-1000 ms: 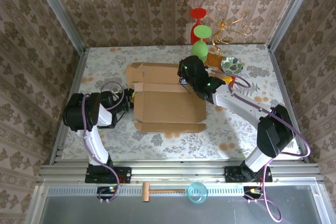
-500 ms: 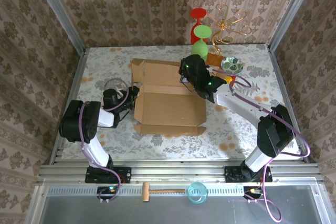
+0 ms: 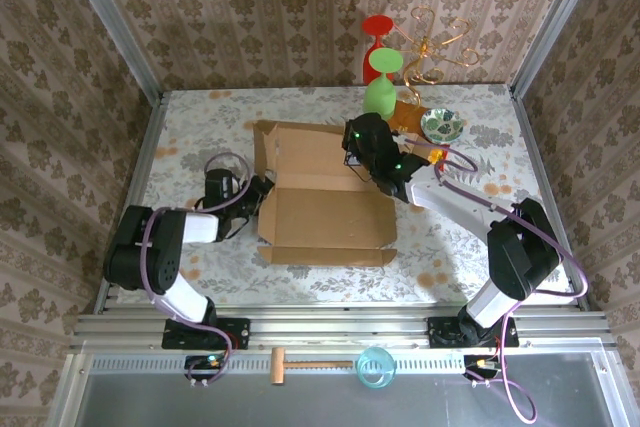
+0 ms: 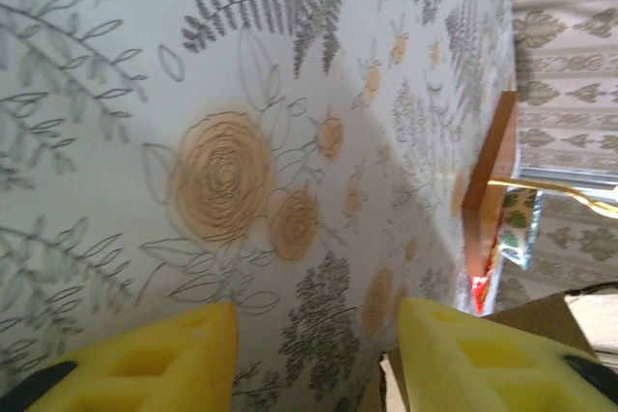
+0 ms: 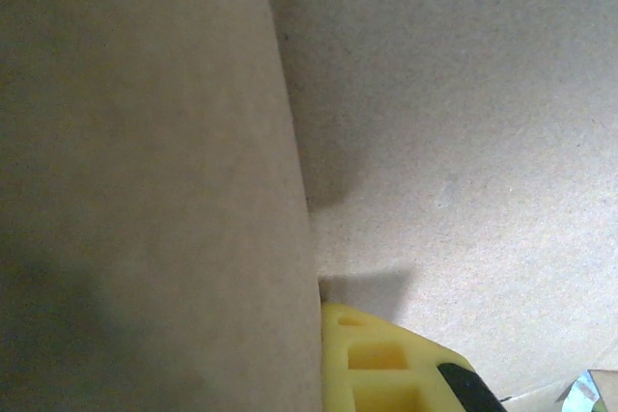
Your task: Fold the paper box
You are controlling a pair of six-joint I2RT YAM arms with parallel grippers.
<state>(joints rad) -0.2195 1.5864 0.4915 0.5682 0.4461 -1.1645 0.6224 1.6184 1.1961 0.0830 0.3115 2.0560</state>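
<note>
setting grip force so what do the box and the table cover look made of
The paper box: plain brown cardboard, matte, fibrous grain in the right wrist view, creased flaps. The table cover: smooth sheet printed with flowers, perhaps vinyl or coated cloth; the look leaves that open.

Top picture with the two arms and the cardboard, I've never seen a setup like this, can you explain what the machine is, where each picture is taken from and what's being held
These are two small robot arms bolted at the near edge of a table with a floral cloth on it. The top picture looks down from above and behind them. The other two pictures come from a camera on each wrist, so the yellow blocks are the arms' own fingers.

In the middle lies the paper box, a brown cardboard sheet partly folded up. The left gripper is open beside the box's left edge and holds nothing. The right gripper is shut, apparently pinching a raised flap at the back of the box. Behind it stand a green goblet and a small patterned dish.
</note>
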